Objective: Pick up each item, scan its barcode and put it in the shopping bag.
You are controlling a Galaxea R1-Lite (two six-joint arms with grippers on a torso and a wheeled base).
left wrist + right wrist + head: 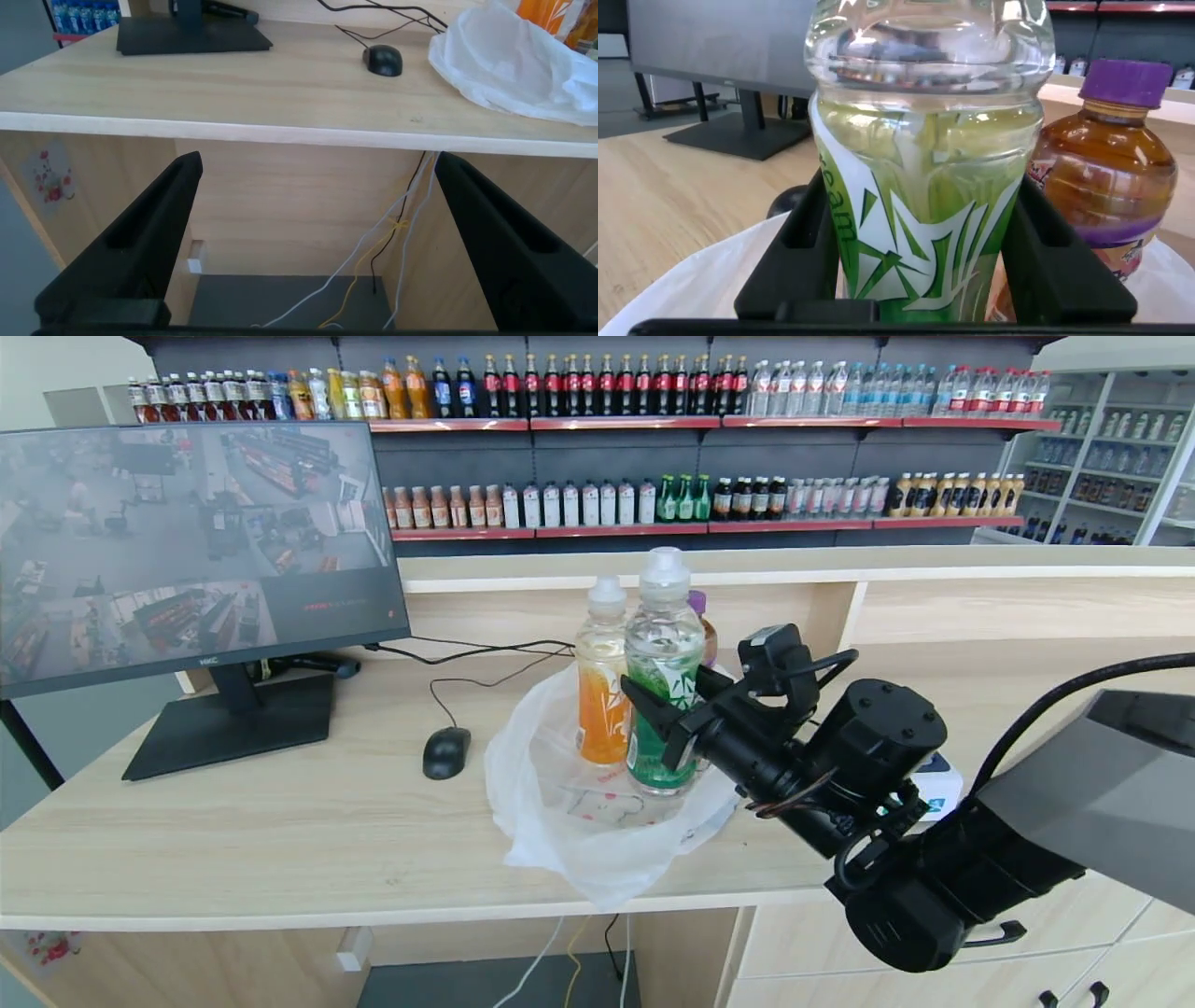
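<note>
A clear bottle with a green label (664, 681) (924, 187) stands upright in the open white shopping bag (560, 821) (505, 61) on the wooden counter. My right gripper (667, 723) (924, 271) is shut on its lower body, one finger on each side. An orange drink bottle (602, 681) stands in the bag just left of it. Behind them is a brown drink with a purple cap (702, 616) (1106, 187). My left gripper (318, 252) hangs open, with nothing in it, below the counter's front edge, facing the space underneath.
A monitor (187, 551) on its stand and a black mouse (446, 752) (383, 61) with cables are on the counter's left. A white device (938, 784) lies behind my right arm. A raised ledge (934, 569) runs along the back. Cables (392, 243) hang under the counter.
</note>
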